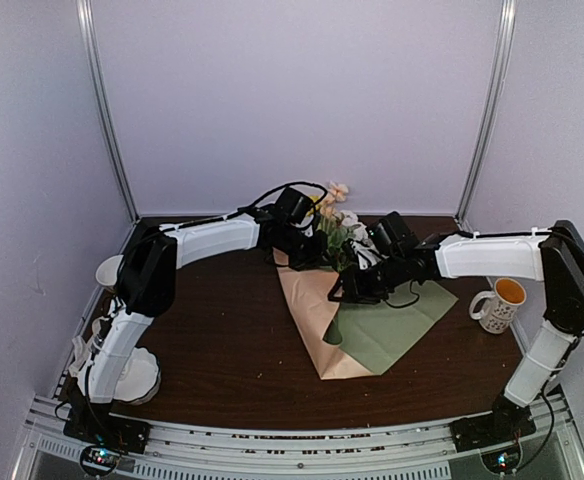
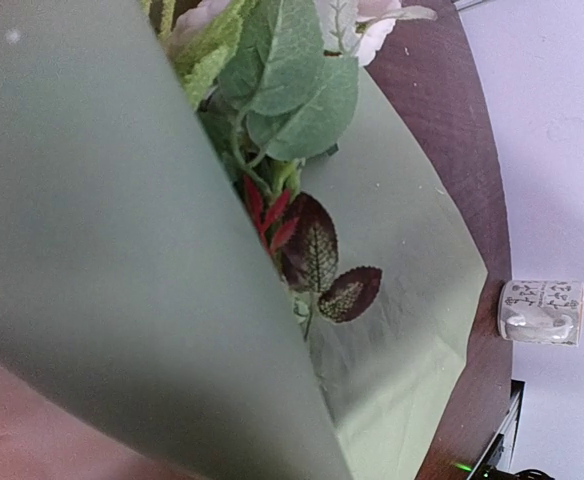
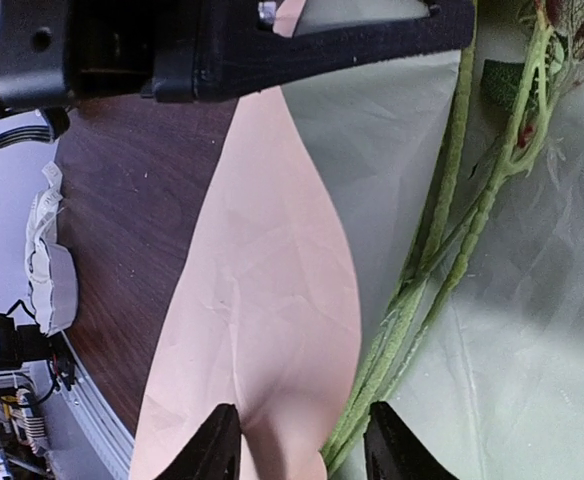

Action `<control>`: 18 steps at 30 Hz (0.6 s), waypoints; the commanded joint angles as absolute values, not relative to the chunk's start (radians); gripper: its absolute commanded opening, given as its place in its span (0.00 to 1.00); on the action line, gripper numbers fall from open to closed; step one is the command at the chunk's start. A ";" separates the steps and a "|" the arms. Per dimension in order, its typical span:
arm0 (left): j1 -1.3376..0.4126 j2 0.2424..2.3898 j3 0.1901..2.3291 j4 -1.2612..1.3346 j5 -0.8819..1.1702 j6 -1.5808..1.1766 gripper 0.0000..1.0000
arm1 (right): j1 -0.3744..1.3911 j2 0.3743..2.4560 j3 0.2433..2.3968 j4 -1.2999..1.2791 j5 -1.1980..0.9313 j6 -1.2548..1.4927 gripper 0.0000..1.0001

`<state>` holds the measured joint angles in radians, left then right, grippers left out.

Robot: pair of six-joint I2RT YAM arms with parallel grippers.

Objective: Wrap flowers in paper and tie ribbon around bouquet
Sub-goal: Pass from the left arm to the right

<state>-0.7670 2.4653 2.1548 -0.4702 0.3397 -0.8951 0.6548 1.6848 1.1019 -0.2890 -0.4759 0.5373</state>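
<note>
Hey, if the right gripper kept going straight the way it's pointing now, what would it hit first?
The right gripper would probably meet the pink paper first, with the flower stems right alongside. Both already lie between its open fingers. Its height above them is unclear.

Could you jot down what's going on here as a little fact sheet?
Paper: pink sheet beneath green sheet
Flowers: lying on the green sheet
Left claw: shut on the paper's lifted edge
Right claw: open, astride pink fold and stems
Mug: right side of table, clear of paper
Progress: flowers not yet wrapped
</note>
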 commanded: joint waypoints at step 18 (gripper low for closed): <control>-0.774 2.383 2.076 -0.335 0.329 -0.801 0.46 | 0.560 1.750 1.110 -0.284 -0.593 0.508 0.00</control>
